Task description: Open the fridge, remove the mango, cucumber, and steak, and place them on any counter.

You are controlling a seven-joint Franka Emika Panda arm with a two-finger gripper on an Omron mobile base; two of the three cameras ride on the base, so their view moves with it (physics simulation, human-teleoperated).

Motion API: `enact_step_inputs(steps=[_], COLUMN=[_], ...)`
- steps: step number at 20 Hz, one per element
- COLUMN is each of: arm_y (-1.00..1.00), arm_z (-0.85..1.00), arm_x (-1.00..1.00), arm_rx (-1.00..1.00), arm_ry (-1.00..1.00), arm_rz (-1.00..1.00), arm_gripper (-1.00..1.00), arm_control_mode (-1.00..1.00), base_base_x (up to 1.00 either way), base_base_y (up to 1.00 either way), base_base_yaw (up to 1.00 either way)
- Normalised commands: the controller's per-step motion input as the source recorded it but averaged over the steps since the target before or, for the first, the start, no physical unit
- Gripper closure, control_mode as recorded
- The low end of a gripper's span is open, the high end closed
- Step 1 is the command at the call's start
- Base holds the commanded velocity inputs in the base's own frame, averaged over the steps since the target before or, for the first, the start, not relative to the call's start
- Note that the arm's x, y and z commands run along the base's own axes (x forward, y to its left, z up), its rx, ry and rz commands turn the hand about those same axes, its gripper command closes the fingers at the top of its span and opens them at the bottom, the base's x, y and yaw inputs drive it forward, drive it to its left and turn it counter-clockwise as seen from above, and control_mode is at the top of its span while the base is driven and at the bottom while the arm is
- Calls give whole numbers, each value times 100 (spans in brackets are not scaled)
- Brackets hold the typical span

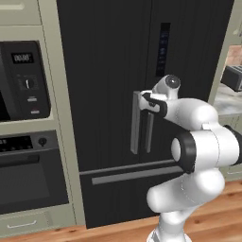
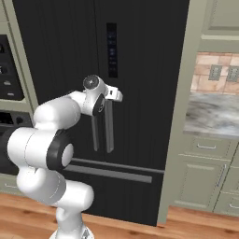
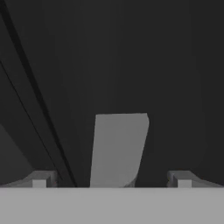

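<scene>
The fridge (image 1: 108,71) stands shut, both black doors closed, so the mango, cucumber and steak are presumably inside and hidden; the first step, opening a door, is not yet done. The arm reaches forward at handle height, and the gripper (image 3: 111,179) sits released, its two fingertips (image 3: 41,179) spread wide with the top of a grey bar handle (image 3: 118,148) standing between them; the jaws straddle the bar without pinching it, which reads as lining up for a grasp. In the left base view the hand (image 1: 153,101) sits at the upper end of the paired vertical handles (image 1: 142,123), near the seam between the doors; which handle the fingers frame I cannot tell for certain. The marbled counter (image 2: 212,114) lies to the right of the fridge, a likely place to set the food down.
</scene>
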Motion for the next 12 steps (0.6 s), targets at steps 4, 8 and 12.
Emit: enact_step_inputs(steps=[4,8,12], arm_y=[0,0,0], arm_z=[-26,-33,-37], arm_x=[35,37,41], arm_rx=[0,0,0], arm_ry=[0,0,0], arm_rz=[0,0,0], arm_gripper=[-100,100,100], arm_control_mode=[-100,-100,-100], base_base_x=[0,0,0], base_base_y=[0,0,0], base_base_yaw=[0,0,0])
